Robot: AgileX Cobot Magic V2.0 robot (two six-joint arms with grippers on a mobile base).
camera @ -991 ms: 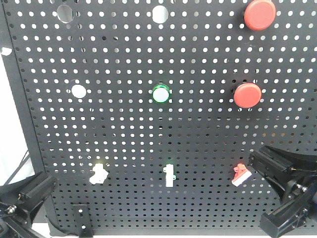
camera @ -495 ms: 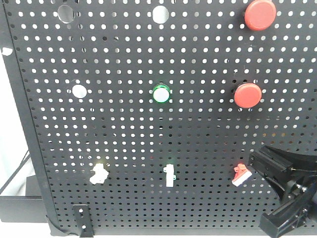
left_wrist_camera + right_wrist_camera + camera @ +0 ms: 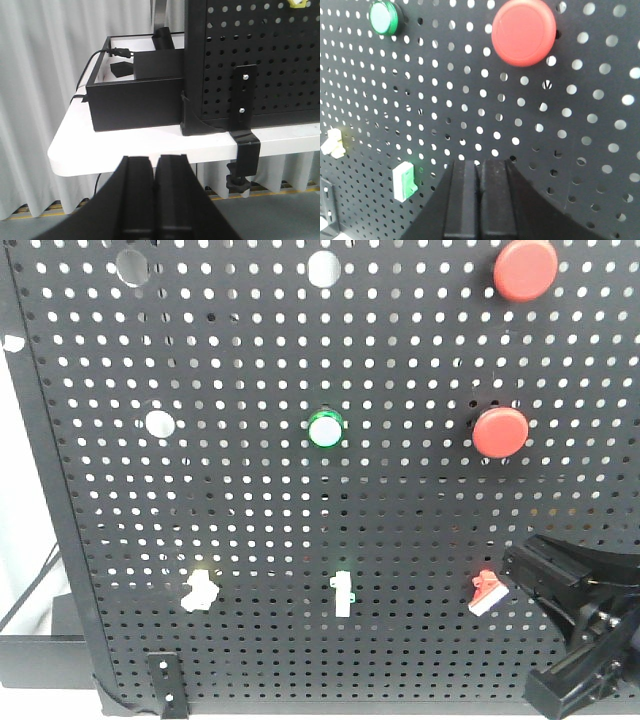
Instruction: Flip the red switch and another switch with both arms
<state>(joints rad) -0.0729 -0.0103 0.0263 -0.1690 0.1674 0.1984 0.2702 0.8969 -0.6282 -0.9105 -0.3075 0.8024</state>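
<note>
The red switch (image 3: 487, 592) sits low on the right of the black pegboard (image 3: 260, 500). My right gripper (image 3: 517, 570) is shut with nothing in it, its tip just right of the red switch; contact cannot be told. In the right wrist view the shut fingers (image 3: 466, 200) hide that switch. The pale-yellow switch (image 3: 201, 589) is at the lower left, also seen as the yellow switch (image 3: 332, 142). My left gripper (image 3: 155, 161) is shut and empty, held low before the table edge (image 3: 100, 152), below and left of the board. It is out of the front view.
A green-and-white toggle (image 3: 342, 593) stands between the two switches. Two round red push buttons (image 3: 499, 432) (image 3: 525, 268) and a green lamp (image 3: 326, 428) sit higher. A black box (image 3: 135, 102) lies left of the board, and a clamp (image 3: 245, 150) grips the table edge.
The left arm, at the lower left of the front view one second ago, has dropped out of that view. The right arm and the switches have not moved.
</note>
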